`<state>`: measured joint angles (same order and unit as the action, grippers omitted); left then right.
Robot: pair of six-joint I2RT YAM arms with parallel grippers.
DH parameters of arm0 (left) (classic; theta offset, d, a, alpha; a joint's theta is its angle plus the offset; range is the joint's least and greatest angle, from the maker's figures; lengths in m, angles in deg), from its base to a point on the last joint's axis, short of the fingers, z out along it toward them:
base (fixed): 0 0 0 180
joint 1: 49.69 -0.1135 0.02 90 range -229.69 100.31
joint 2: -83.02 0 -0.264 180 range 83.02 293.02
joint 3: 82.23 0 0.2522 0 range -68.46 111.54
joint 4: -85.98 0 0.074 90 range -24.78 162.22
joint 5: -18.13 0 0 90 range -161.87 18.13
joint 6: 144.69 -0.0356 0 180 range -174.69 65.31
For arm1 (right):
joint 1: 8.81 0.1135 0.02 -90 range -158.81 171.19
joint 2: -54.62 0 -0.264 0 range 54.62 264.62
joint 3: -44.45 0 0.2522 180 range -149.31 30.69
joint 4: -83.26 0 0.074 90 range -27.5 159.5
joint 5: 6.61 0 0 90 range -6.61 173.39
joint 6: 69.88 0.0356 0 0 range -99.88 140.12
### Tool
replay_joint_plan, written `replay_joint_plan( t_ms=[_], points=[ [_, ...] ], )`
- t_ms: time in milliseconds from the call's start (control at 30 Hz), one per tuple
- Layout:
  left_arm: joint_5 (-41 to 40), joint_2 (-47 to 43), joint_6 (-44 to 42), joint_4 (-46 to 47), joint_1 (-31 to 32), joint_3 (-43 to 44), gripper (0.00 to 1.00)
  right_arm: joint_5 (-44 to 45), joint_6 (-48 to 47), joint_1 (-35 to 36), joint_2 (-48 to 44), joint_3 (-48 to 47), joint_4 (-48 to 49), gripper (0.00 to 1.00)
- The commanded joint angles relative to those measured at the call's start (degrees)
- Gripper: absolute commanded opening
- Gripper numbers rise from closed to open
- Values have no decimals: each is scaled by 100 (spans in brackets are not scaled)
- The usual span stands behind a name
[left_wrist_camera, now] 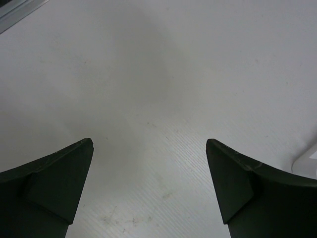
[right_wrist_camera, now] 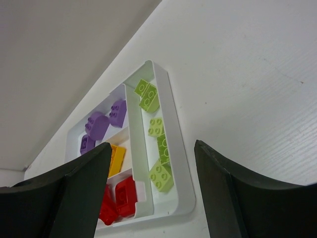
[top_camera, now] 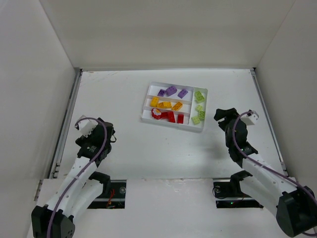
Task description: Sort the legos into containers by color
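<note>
Spread to full width at the left gripper; nothing pinched, nothing touched; only white table between two dark, matte, wedge-shaped fingers; fine ribbed lines and faint grey scuffs on that surface.

Also apart at the right gripper, though less widely; nothing between its jaws, no contact with anything; same dull black wedges, broad at the base and tapering to blunt tips; aimed at the right end of the tray, close beside it but not touching.

Shallow, glossy white plastic for the tray, with thin walls and rounded corners; placed right of centre on the far half of the table, near the right gripper and well apart from the left one.

All sorted inside by colour: purple bricks in the far long slot; yellow-orange bricks in the middle one; red bricks in the near one, with a round red piece at its left end; lime-green bricks in a line along the crosswise end slot; small, smooth, shiny blocks with raised round studs on top, some lying tilted.
</note>
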<state>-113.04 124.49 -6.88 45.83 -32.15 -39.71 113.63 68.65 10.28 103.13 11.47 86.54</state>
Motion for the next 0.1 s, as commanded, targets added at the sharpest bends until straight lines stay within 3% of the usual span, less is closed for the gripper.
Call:
replay_joint_plan(
  t_ms=[0,67],
  points=[
    [-58,53,-228,117,-106,78,100,26,69,-42,-26,15,203,74],
    [-93,141,-255,99,-115,130,100,26,69,-42,9,6,203,74]
  ],
)
